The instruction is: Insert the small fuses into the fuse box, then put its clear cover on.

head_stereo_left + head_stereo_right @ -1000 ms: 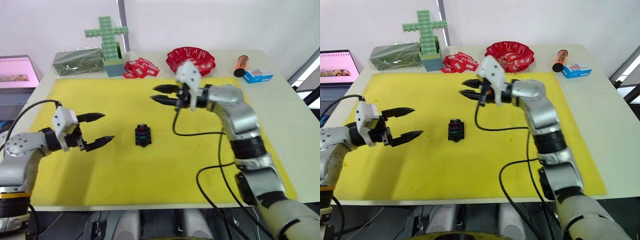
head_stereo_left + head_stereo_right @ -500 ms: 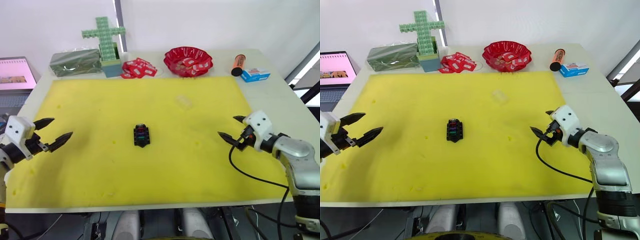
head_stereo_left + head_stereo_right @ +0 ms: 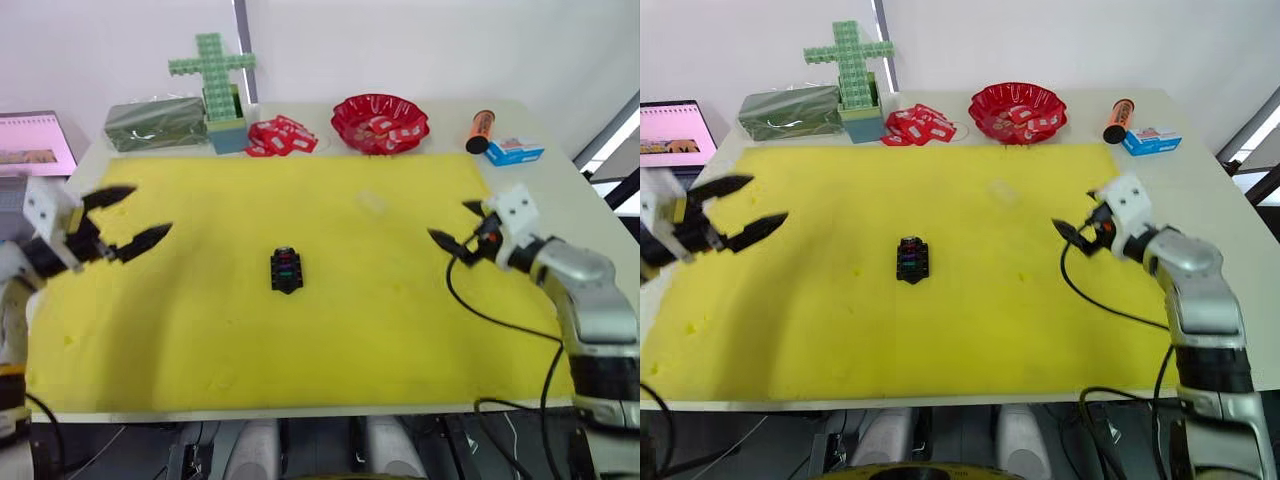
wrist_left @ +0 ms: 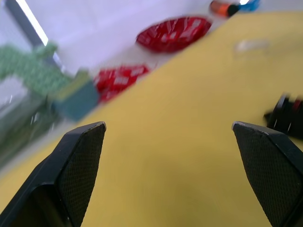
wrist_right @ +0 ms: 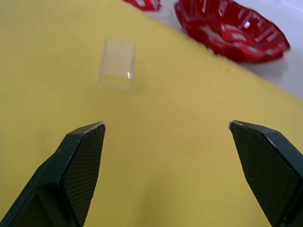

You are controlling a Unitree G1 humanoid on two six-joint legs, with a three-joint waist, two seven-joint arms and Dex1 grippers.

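Note:
The black fuse box (image 3: 286, 270) sits in the middle of the yellow mat (image 3: 200, 330), with green, red and purplish small fuses showing in its top slots. The clear cover (image 3: 372, 203) lies flat on the mat beyond the box and to its right, and is also ahead of the right gripper in its wrist view (image 5: 117, 64). My left gripper (image 3: 150, 212) hovers open at the mat's left edge, far from the box. My right gripper (image 3: 450, 221) hovers open at the right side, pointing inward, a hand's width from the cover. Both are empty.
Along the far table edge stand a green-wrapped box (image 3: 155, 123), a green cross of bricks (image 3: 212, 70), red-white packets (image 3: 282, 135), a red bowl (image 3: 380, 120) holding more packets, an orange marker (image 3: 481, 130) and a blue box (image 3: 516, 151). A laptop (image 3: 35, 145) sits off the left.
A second ago the left gripper was left of the box and the right one near the mat's middle; they swung out to its sides. In the last half second each has moved a little farther from me and inward.

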